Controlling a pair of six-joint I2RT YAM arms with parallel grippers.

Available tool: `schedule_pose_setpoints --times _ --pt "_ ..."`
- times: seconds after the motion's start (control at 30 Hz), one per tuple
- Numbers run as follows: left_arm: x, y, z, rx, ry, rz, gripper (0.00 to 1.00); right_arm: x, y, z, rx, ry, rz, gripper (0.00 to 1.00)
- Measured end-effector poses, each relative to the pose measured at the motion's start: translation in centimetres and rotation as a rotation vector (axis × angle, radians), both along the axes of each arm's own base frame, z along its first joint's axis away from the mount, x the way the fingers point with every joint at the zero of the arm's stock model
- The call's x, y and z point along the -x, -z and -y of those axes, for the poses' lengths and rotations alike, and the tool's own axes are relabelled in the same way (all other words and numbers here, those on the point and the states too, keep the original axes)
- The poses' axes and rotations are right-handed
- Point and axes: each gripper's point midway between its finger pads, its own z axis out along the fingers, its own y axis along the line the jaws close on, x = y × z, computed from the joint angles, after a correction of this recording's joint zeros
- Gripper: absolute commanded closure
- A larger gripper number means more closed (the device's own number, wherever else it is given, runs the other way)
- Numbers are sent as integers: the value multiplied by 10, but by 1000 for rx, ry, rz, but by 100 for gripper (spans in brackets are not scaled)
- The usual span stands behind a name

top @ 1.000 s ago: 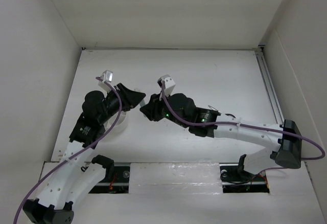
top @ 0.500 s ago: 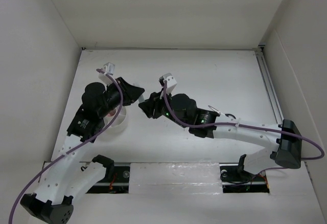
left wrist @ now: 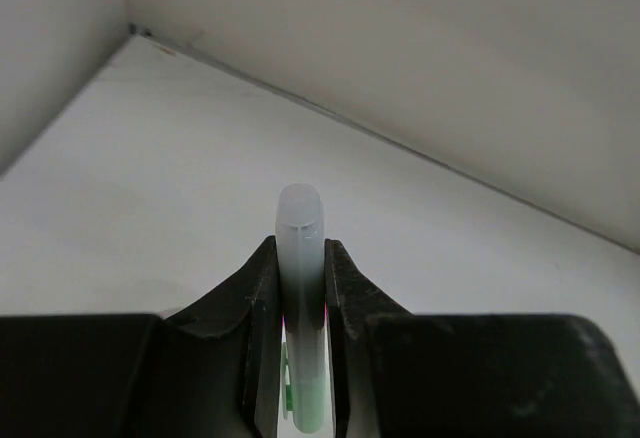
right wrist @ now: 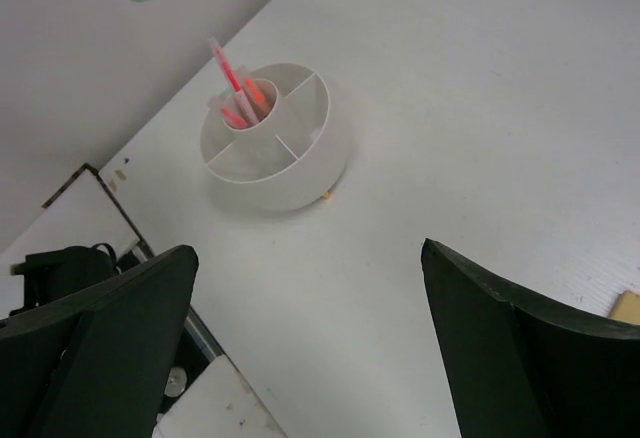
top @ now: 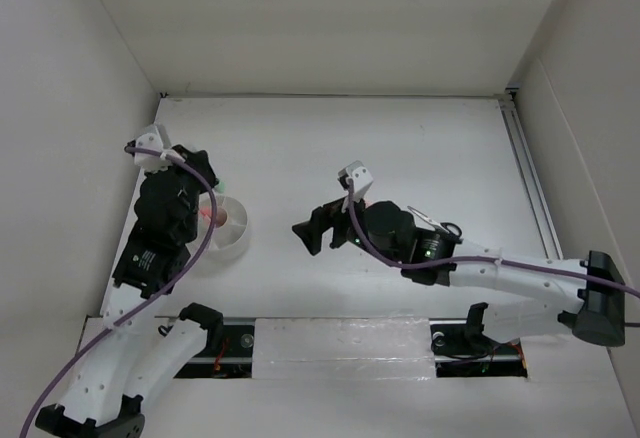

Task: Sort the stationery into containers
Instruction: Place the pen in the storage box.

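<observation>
While the left gripper has the green marker clamped between its fingers, which step is in hand? asks one.

Delivery, by the look of it, says the other. The marker is held off the table near the tub, but not over a wedge. From the right wrist its green end shows high, apart from the rim.

What is in the tub?

Pink pens and an orange marker stand in the middle cup.

So the next move?

Likely to bring the marker above an opening, tip it nose-down and only then let go. It pokes out past the fingertips, cap forward. The wrist would have to pitch down, or the marker may land across a divider or knock the pens.

How do the arms sit?

The left arm reaches forward along the left side, with its gripper by the tub's far-left edge in the top view. The right arm is held well above the table, pointing left at the tub with a gap between. The right gripper is spread wide with nothing in it.

Anything unsorted?

A yellow block lies on the table at the edge of the right wrist view.
</observation>
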Motion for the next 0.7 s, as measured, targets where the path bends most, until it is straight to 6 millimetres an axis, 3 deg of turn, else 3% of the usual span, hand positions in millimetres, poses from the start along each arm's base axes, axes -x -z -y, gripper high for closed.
schedule_pose_setpoints --times 0.17,0.33,0.43,0.7 --pt "0 -5 -38 -89 -197 58 100 14 -8 12 -39 -51 6 0" --pt "-10 13 -54 -213 -290 55 100 30 12 13 -14 -131 -25 0" --pt "-19 20 -54 -276 -297 49 100 38 23 13 4 -172 -42 0" --pt "-49 8 -26 -351 -171 120 100 52 25 12 -1 -245 -51 0"
